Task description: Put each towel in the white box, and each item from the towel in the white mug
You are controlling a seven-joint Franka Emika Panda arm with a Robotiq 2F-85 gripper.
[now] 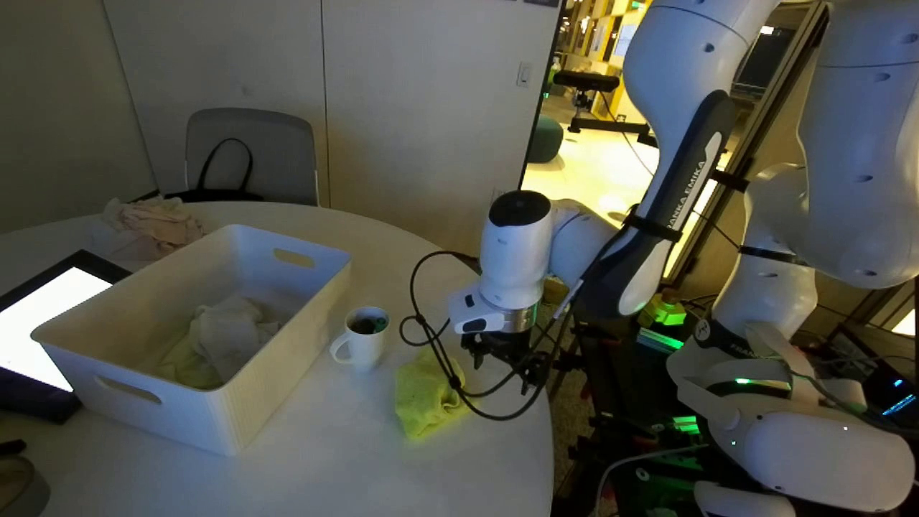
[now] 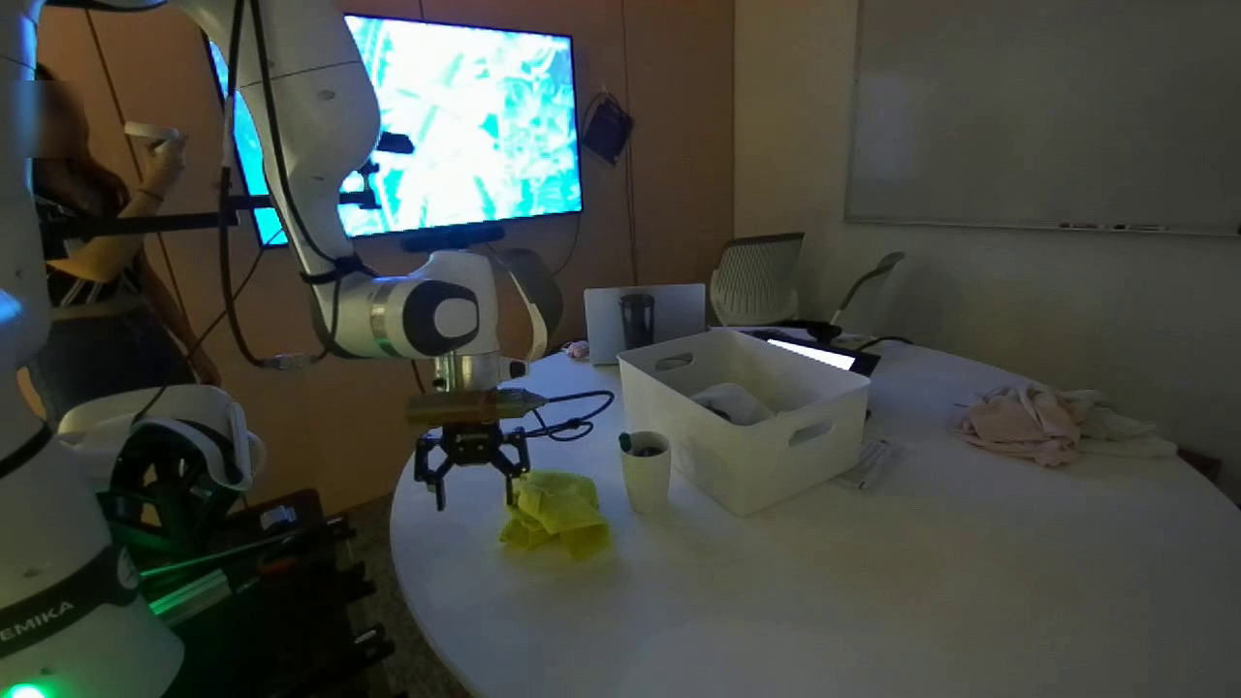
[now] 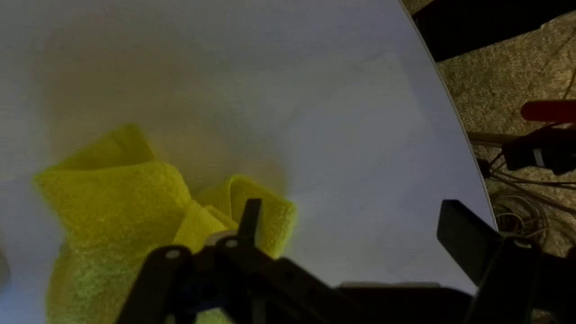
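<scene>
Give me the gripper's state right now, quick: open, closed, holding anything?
Gripper: open, jaws spread wide apart, holding nothing; the yellow towel is not gripped.

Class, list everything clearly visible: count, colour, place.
table: one, white, centre
box: one, white, table
mug: one, white, by box
item: one visible, green, in mug
towel: one, yellow, near mug
cloths: count unclear, pale, in box
cloth pile: one, pinkish, table
tablet: one, black, by box
laptop: one, silver, table
chairs: several, grey, around table
bag: one, black, by chair
television: one, bluish, wall
whiteboard: one, grey, wall
person: one, dim, background
arm: one, white, beside table
fingers: two, black, apart over table
</scene>
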